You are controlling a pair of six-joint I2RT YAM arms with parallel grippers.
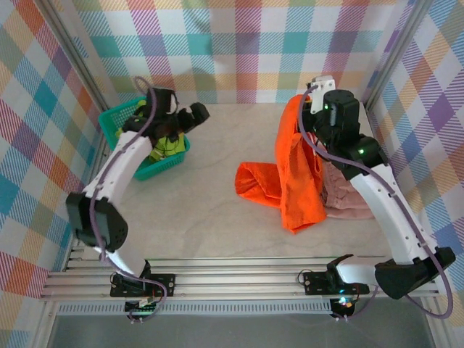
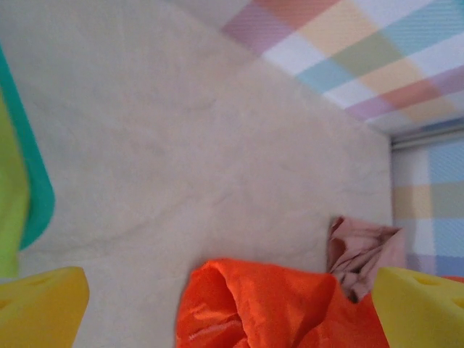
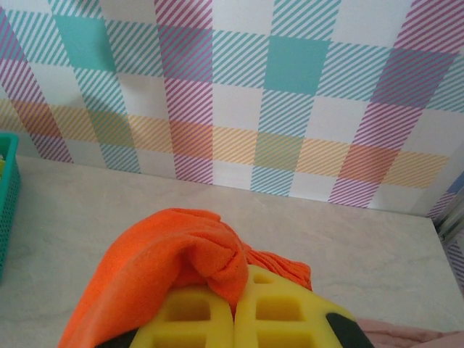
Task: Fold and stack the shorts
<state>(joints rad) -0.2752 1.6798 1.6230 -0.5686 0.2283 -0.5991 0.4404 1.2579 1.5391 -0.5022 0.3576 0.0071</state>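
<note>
My right gripper (image 1: 304,114) is raised at the back right and shut on the waist edge of the orange shorts (image 1: 301,181). They hang from it, with one leg bunched on the table toward the centre. In the right wrist view the yellow fingers (image 3: 196,315) pinch an orange fold (image 3: 159,250). The pink shorts (image 1: 346,197) lie crumpled on the table under the right arm. The lime green shorts (image 1: 167,148) sit in the teal basket (image 1: 116,119). My left gripper (image 1: 194,114) hovers open beside the basket with nothing between its fingers (image 2: 40,308). Its wrist view looks across to the orange shorts (image 2: 268,304) and the pink shorts (image 2: 359,254).
The teal basket rim (image 2: 32,181) stands at the back left, close to the left gripper. Checked walls enclose the table on three sides. Bare tabletop (image 1: 203,210) lies between the basket and the orange shorts and along the front edge.
</note>
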